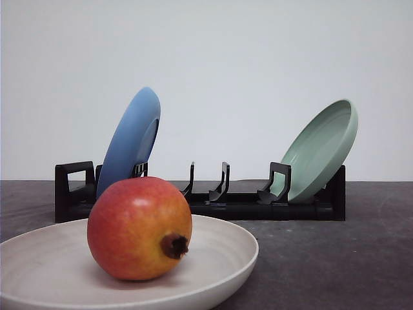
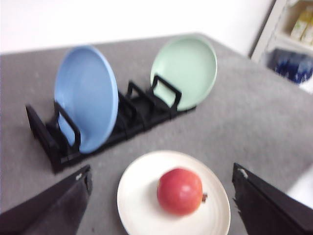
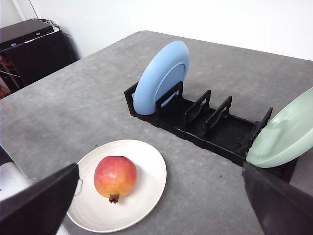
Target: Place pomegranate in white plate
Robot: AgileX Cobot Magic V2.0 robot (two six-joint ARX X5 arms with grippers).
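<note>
Low in the left of the front view, the pomegranate (image 1: 139, 228) is sitting inside the white plate (image 1: 219, 271), its dark crown pointing toward the frame's right. Behind it a black rack (image 1: 258, 205) is propping up a blue plate (image 1: 129, 139) and a mint-green plate (image 1: 321, 150) (both tilted). The left gripper (image 2: 161, 205) and right gripper (image 3: 161, 205) are hanging above with fingers spread wide, holding nothing.

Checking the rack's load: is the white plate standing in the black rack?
No, the white plate lies flat on the table with the pomegranate on it, in front of the rack.
</note>
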